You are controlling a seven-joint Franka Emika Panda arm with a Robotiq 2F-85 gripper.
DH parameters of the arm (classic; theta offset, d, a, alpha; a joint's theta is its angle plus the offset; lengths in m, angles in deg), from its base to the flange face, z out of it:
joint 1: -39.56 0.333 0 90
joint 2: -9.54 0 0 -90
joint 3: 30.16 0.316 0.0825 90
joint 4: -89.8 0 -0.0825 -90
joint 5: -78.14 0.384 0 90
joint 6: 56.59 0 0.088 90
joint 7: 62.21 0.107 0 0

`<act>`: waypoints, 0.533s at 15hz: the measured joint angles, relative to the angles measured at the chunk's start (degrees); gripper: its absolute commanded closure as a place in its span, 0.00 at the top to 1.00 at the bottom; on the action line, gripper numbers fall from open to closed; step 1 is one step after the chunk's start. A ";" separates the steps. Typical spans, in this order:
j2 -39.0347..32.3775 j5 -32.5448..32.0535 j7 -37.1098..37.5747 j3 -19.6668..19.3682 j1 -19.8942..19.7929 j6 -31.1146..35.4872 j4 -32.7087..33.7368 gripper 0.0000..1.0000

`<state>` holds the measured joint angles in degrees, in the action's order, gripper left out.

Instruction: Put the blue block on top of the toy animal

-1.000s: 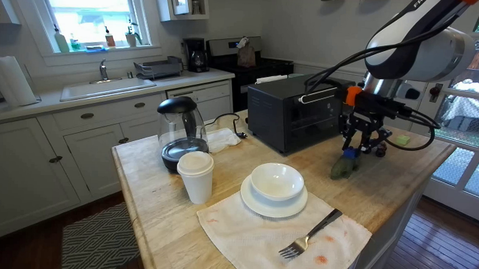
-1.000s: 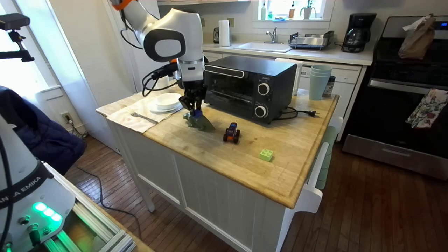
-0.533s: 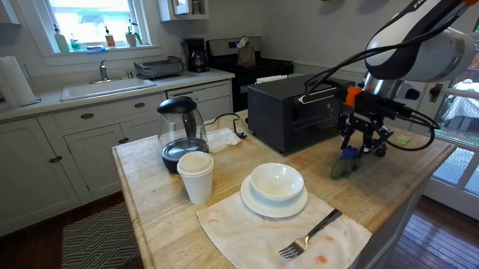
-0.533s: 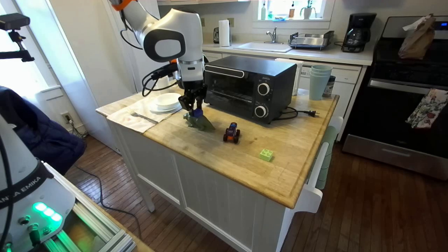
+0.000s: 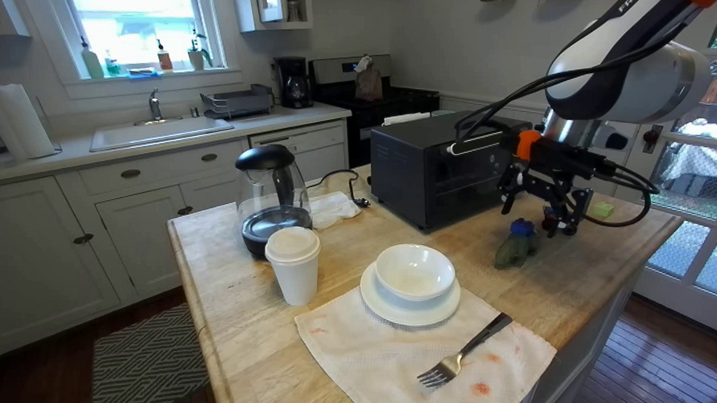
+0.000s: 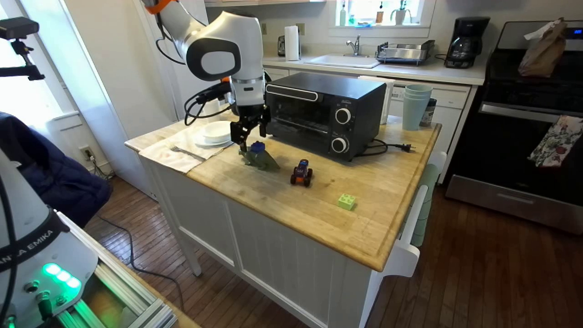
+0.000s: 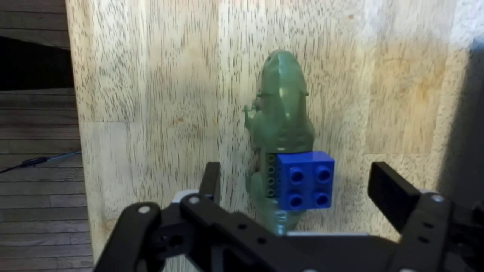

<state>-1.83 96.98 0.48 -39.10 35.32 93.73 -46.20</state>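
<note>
The blue block, a studded brick, sits on the back of the green toy animal in the wrist view. It lies off-centre there and overhangs the animal's right side. Both exterior views show the same stack, with the blue block above the toy animal. My gripper is open around the block, one finger on either side, with a gap between each pad and the brick. In an exterior view my gripper hangs just over the stack, its fingers spread wide.
A black toaster oven stands close beside the arm. Nearby on the table are a toy truck and a yellow-green brick. A white bowl, a fork, a lidded cup and a kettle occupy the other end.
My gripper's fingers were closed on the blue block and have now spread apart, letting it go. The block stays on the animal's back. The arm has hardly moved.
</note>
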 measured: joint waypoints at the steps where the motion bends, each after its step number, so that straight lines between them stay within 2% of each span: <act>1: 0.00 -0.07 0.01 0.00 0.01 0.00 0.00 1.00; 8: -0.12 -0.62 0.06 -0.27 -0.02 0.00 0.00 1.00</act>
<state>-1.94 96.37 0.55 -39.37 35.30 93.73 -46.20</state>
